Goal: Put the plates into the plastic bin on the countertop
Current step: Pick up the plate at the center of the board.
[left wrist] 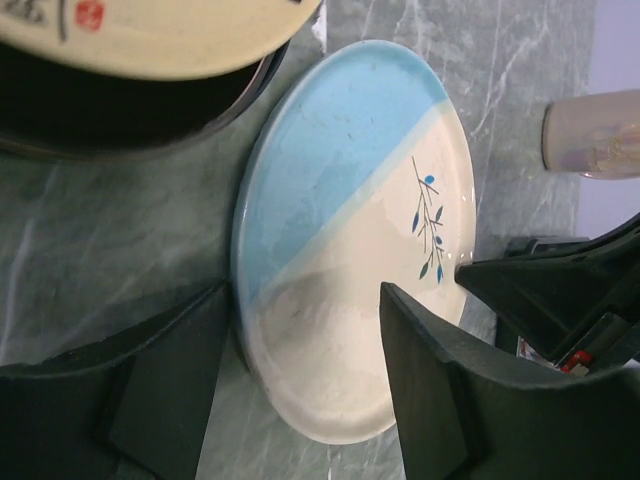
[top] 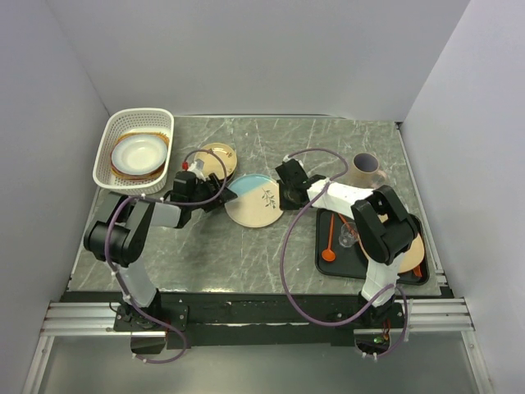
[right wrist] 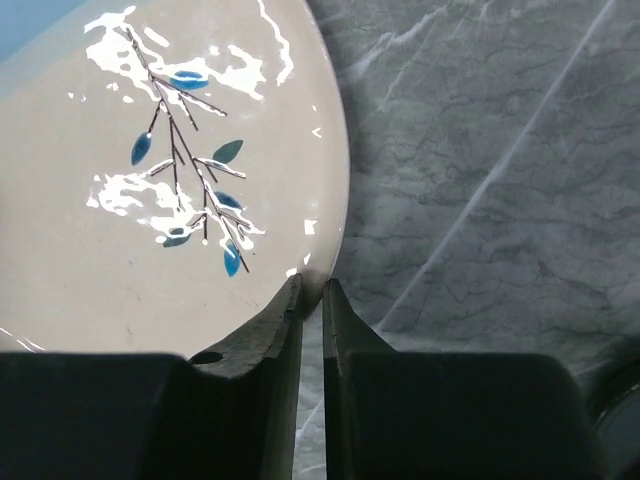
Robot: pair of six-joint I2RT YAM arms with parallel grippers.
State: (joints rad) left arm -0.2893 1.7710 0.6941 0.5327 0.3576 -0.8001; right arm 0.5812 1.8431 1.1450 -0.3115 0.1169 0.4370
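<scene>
Left arm is reaching in low from the left, elbow bent back near its base and forearm running out flat over the counter (top: 246, 258). The left gripper (left wrist: 305, 300) is sitting released, jaws spread wide and straddling the near rim of the blue-and-cream plate (left wrist: 350, 200). One finger (left wrist: 170, 390) is resting out on the counter side, just beside the rim. The other is hanging over the cream half.

Right arm is coming across from the other side, elbow up above the black tray (top: 324, 246) and wrist stretched left. The right gripper (right wrist: 312, 285) is clenching on the opposite rim of that same plate, jaws nearly together with only a sliver between them, right at the plate's edge.

The plate itself is looking glossy. It's pale blue on one part and cream on the rest, with a soft diagonal band between, and a thin dark sprig with little blue leaves on the cream. It's lying out in the middle of the counter between the two grippers, well apart from the white plastic bin (top: 105, 152) in the far left corner.

The bin is already holding a pale plate stacked on an orange-brown one. A small tan plate (top: 215, 158) is sitting just beside the blue one, on its far-left side.
</scene>
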